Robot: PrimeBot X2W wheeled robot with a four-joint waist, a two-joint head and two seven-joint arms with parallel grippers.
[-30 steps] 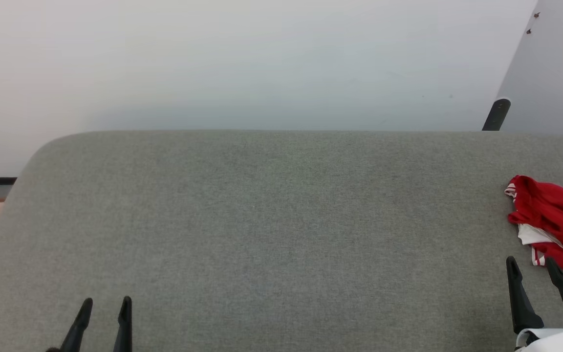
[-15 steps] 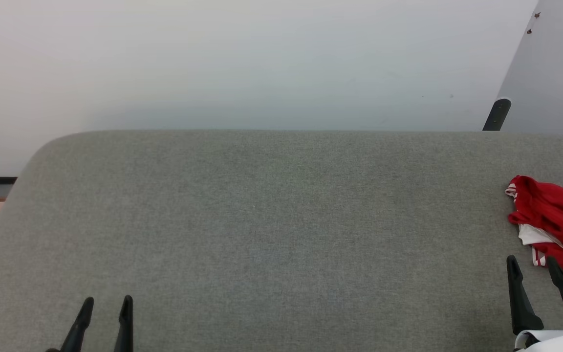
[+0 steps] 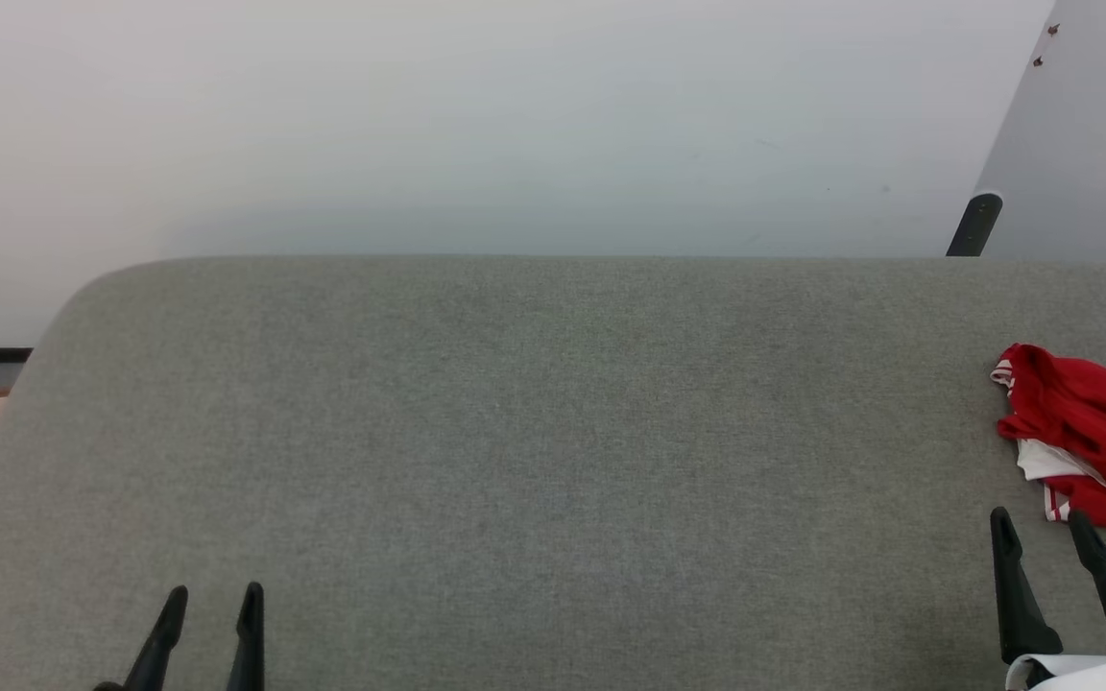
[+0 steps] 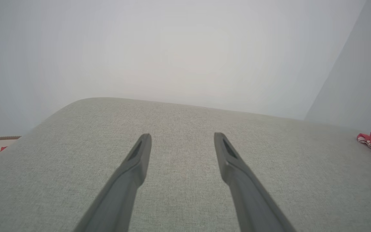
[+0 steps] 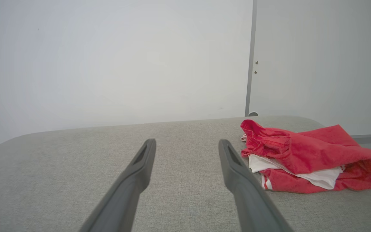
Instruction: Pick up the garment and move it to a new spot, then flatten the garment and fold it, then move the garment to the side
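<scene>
Garment [image 5: 304,153] lies crumpled, red with white panels and striped trim; both jaws gape empty.

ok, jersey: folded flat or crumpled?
Crumpled: the garment lies in a heap on the gray cushion, white fabric poking out between red folds.

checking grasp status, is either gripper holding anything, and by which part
Nothing is held: left gripper and right gripper are open; the crumpled red-and-white jersey shirt lies ungrasped.
</scene>
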